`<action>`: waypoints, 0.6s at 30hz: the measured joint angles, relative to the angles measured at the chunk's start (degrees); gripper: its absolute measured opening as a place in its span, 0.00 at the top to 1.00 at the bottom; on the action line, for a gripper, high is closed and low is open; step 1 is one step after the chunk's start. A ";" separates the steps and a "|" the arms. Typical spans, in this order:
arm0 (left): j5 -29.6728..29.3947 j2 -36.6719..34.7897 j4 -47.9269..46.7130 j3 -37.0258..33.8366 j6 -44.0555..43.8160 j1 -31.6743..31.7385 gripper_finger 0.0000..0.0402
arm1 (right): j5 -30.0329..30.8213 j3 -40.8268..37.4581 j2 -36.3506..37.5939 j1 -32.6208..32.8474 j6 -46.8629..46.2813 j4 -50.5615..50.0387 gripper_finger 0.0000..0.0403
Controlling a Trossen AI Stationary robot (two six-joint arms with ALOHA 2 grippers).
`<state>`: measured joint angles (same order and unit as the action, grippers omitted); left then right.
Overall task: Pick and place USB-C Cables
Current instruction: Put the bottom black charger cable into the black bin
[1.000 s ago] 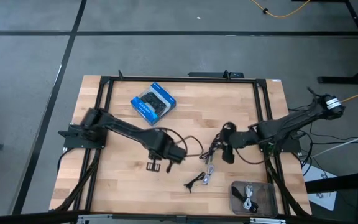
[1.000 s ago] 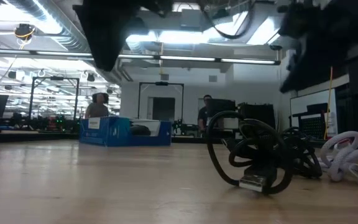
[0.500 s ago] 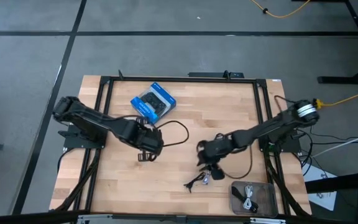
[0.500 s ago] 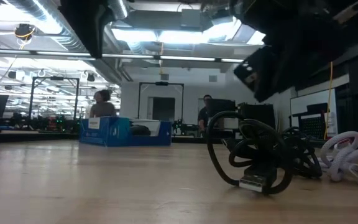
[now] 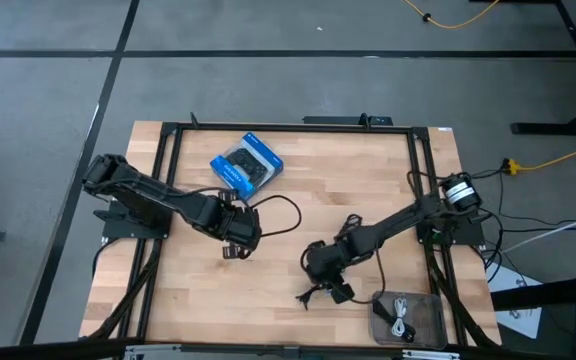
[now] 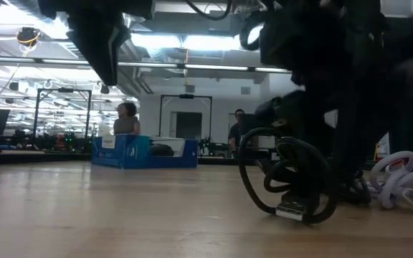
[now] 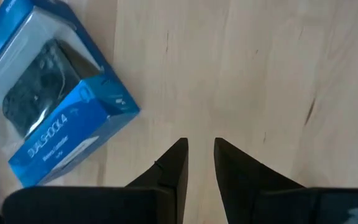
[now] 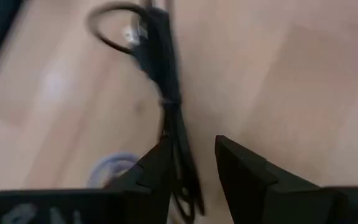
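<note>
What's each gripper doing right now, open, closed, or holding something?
Left gripper: open, holding nothing, over bare wood beside the blue cardboard controller box.
Right gripper: open, lowered around a thin black USB-C cable, not gripping it.

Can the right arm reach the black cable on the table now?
Probably yes: the right end effector hangs directly over the thin black USB-C cable, its fingers apart, with the cable running between them and nothing in the way.

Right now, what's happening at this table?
The right pincer is down at the black USB-C cable on the table, fingers apart with the cord running between them, not yet closed. A clear tray at the near right corner already holds a white-grey cable. The left pincer hangs slightly open over bare wood beside the blue box, holding nothing.
</note>
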<state>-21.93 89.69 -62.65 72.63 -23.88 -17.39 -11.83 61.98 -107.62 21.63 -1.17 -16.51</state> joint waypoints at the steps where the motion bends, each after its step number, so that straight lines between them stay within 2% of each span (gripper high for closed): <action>1: 0.00 -0.02 0.49 -0.33 0.00 0.00 0.83 | 1.53 0.02 -0.66 0.09 -0.04 0.22 0.69; 4: 0.02 0.00 1.23 -1.00 0.02 0.00 0.83 | 5.95 0.13 -1.59 0.09 -1.82 -0.80 0.69; 7: 0.00 0.00 1.62 -1.15 0.09 0.00 0.83 | 7.16 0.31 -1.49 0.07 -9.58 -2.13 0.72; 9: 0.00 0.00 2.05 -1.15 0.40 0.00 0.83 | 7.32 0.22 -0.94 -0.11 -13.29 -4.31 0.80; 11: -0.05 0.00 2.01 -1.15 0.42 0.00 0.83 | 8.45 0.08 -0.08 -0.13 -13.34 -6.24 0.93; 12: -0.09 0.00 2.04 -1.15 0.42 0.00 0.83 | 9.49 -0.05 0.48 -0.13 -12.79 -6.69 0.96; 16: -0.89 0.00 2.40 -1.15 0.42 0.00 0.83 | 16.61 -0.04 5.55 0.26 -12.48 -11.73 0.98; 18: -1.29 0.00 2.38 -1.15 0.44 0.00 0.83 | 19.74 -0.02 9.34 0.30 -15.28 -16.48 0.98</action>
<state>-23.22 89.69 -60.27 71.48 -23.44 -17.39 7.91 61.95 -98.27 21.92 -16.45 -32.99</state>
